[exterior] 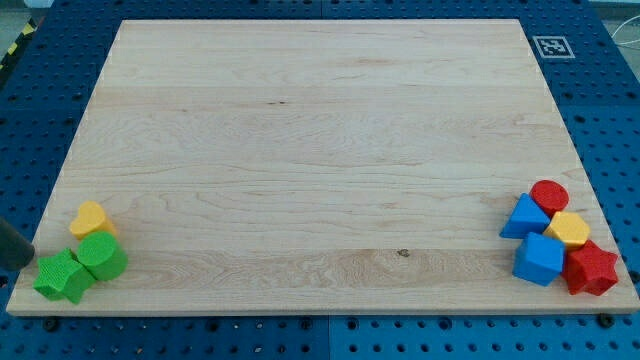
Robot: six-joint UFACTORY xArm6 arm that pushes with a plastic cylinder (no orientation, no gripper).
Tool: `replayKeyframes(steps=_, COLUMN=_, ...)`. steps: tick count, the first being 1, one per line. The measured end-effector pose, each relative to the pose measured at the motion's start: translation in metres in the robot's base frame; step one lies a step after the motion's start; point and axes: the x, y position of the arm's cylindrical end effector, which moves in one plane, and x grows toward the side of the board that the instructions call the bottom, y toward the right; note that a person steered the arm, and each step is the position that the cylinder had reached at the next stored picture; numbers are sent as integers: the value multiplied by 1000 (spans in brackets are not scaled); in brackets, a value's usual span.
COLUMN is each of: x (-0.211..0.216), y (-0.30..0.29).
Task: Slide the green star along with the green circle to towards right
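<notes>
My tip enters from the view's left edge, just left of the green star; it has no jaws. The green circle touches the star, bottom-left of the wooden board.

A pale wooden board fills most of the view, its grain running from the view's left to the view's right, with one small dark knot low and right of centre. Under and around it lies a blue perforated table. A black-and-white square marker sits at the board's top right corner. Light is even and soft.
</notes>
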Motion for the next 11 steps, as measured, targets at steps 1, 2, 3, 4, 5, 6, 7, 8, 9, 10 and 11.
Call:
replayKeyframes(steps=1, x=22, y=1)
replayKeyframes(steps=2, x=31, y=1)
replayKeyframes(steps=3, x=36, y=5)
replayKeyframes(steps=4, x=37, y=15)
replayKeyframes(steps=5, x=28, y=30)
replayKeyframes(steps=6, x=21, y=53)
replayKeyframes(steps=7, x=20, y=74)
replayKeyframes(steps=8, x=21, y=95)
replayKeyframes(steps=9, x=21, y=115)
replayKeyframes(steps=10, x=21, y=135)
replayKeyframes(steps=11, x=21, y=156)
